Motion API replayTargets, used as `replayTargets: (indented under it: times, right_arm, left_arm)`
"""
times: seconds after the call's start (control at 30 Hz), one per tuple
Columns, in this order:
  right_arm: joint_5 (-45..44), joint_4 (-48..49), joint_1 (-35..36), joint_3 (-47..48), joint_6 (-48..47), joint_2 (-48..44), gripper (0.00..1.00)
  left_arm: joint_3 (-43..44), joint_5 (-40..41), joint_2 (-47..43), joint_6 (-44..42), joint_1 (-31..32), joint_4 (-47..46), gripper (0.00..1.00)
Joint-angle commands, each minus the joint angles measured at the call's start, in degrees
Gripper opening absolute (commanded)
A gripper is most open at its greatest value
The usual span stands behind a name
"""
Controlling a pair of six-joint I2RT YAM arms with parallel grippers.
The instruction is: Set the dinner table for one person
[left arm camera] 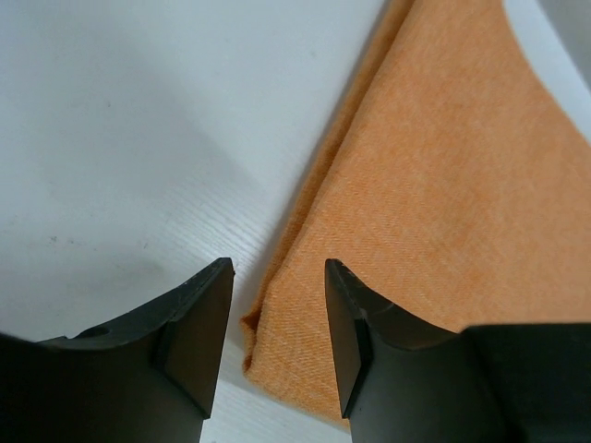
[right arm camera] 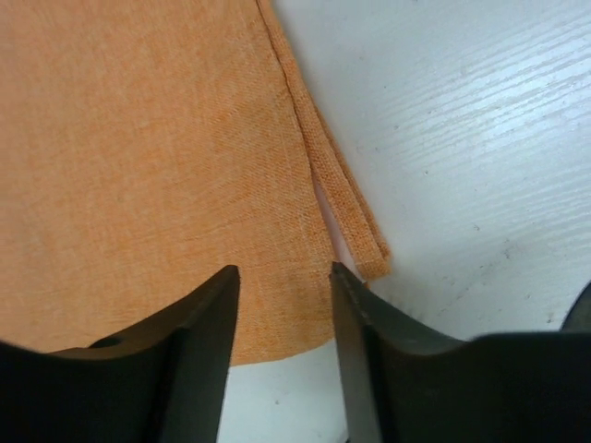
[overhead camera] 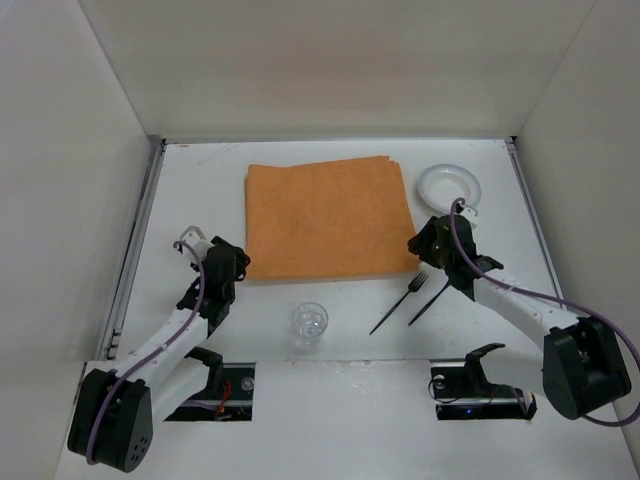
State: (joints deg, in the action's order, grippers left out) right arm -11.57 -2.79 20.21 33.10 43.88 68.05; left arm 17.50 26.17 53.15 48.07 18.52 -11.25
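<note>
Looking down, I see my left claw and right claw both parted and empty over the near corners of the limp orange cloth, which I'd pinch there, spread on the rigid, immovable white tabletop beneath everything.

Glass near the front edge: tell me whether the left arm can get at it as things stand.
Probably yes: the glass stands alone, just right of the left gripper, with nothing between them.

An orange cloth lies beside a white plate; nearer, a glass, fork and perhaps knife.
</note>
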Motion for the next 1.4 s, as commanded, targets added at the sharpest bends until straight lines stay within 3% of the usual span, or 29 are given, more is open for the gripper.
replayTargets:
  times: [0.0, 0.23, 0.37, 0.57, 0.83, 1.23, 1.37]
  right_arm:
    - [-2.05, 0.15, -1.00, 4.42, -0.37, -2.04, 0.53]
    - [-3.82, 10.41, -9.42, 8.29, 2.69, 4.27, 0.65]
    - [0.93, 17.54, -16.37, 8.91, 7.71, 9.54, 0.66]
    - [2.25, 20.71, -23.93, 10.40, 12.01, 16.22, 0.66]
    - [7.43, 24.22, -28.60, 14.79, 15.18, 27.21, 0.65]
    - [12.80, 30.21, -29.04, 18.66, 22.74, 38.99, 0.51]
    - [14.03, 33.19, -29.13, 18.49, 25.72, 41.19, 0.29]
  left_arm:
    - [2.98, 0.98, -3.22, -2.02, 1.02, -2.02, 0.42]
    - [2.02, 1.42, -0.59, -4.65, 4.45, -12.12, 0.42]
    - [-0.97, 2.39, 1.17, -5.01, 5.25, -18.27, 0.42]
    - [-2.99, 2.13, 3.46, -5.97, 5.42, -22.41, 0.42]
    - [-3.79, 1.08, 4.77, -5.97, 5.86, -24.61, 0.44]
    - [-3.87, 0.46, 6.71, -5.45, 5.86, -26.28, 0.44]
    - [-3.70, 0.81, 6.97, -5.62, 5.95, -26.55, 0.44]
